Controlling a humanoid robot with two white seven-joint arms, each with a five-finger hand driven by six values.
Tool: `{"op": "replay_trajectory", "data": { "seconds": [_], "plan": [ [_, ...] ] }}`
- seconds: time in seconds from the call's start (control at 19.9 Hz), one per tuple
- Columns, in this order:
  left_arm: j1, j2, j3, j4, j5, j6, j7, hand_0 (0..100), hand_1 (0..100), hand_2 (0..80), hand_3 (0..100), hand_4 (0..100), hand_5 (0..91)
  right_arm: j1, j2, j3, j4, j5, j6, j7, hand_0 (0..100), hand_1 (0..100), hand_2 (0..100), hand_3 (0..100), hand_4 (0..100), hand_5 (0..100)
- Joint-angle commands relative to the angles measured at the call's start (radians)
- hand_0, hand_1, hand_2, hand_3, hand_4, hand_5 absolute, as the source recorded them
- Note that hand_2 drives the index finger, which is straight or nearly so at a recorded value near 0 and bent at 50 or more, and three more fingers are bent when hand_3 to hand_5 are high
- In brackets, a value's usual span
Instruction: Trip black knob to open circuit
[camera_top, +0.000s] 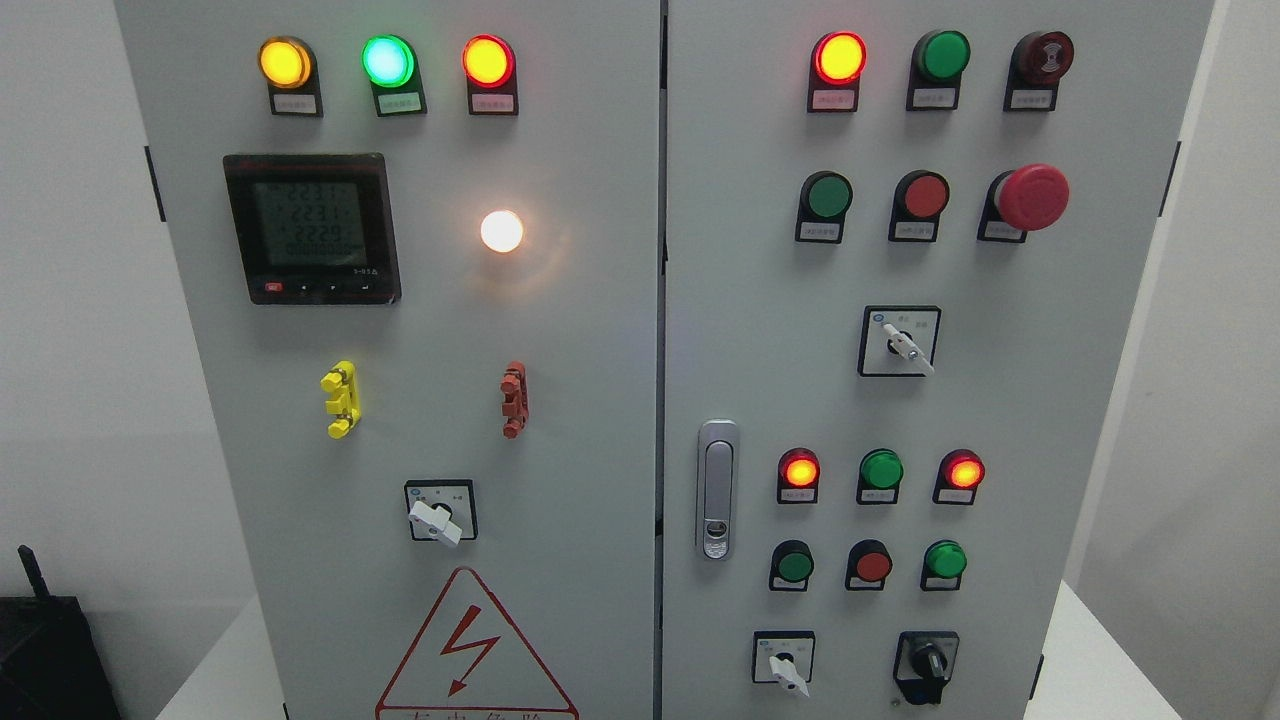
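I am looking at a big grey metal cabinet (600, 400) with two doors. My hands are not in the picture, so I cannot tell if my fingers are wide, narrow or holding anything.

The small black turn knob (927, 663) I care about sits on a black square plate, low down on the right door, near the bottom edge of the picture. Its handle points about straight down. Just to its left is a white turn switch on a white square plate (785, 668), with its handle pointing down and to the right.

Above these two is a row of three round buttons: a green button (794, 564), a red button (871, 565) and another green button (944, 560). Above that row are three round lamps. The left red lamp (799, 469) and the right red lamp (963, 471) are glowing, and the green lamp between them (881, 469) is dark. A silver door handle with a lock (717, 488) stands upright to the left of these lamps.

Higher on the right door is a big red mushroom button (1032, 197).

On the left door I see a black screen with numbers (312, 228), a bright white round light (501, 231), and a red triangle sign with a lightning bolt (470, 650) at the bottom.
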Motion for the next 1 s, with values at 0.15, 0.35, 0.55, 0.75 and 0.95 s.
{"op": "replay_trajectory", "data": {
  "seconds": [0.15,0.35,0.55,0.75,0.95],
  "plan": [
    [0.000,0.000,0.000,-0.027,0.000,-0.001,0.000,12,39,0.0,0,0,0.0,0.003,-0.007,-0.011,-0.004,-0.007,-0.002,-0.007,0,31,0,15,0,0],
    [0.000,0.000,0.000,-0.027,0.000,-0.001,0.000,12,39,0.0,0,0,0.0,0.001,-0.007,-0.019,-0.007,-0.007,-0.002,-0.007,0,31,0,17,0,0],
    [0.000,0.000,0.000,-0.025,0.000,-0.001,0.000,12,39,0.0,0,0,0.0,0.013,-0.006,-0.017,-0.066,-0.007,-0.001,-0.009,0,30,0,18,0,0],
    [0.000,0.000,0.000,-0.025,0.000,-0.001,0.000,12,39,0.0,0,0,0.0,0.082,-0.009,-0.016,-0.209,-0.002,0.001,-0.062,0,30,0,22,1,0],
    [0.000,0.000,0.000,-0.025,0.000,-0.001,0.000,12,39,0.0,0,0,0.0,0.134,-0.021,-0.002,-0.352,-0.001,0.007,-0.084,0,30,0,24,3,0]
  ]
}}
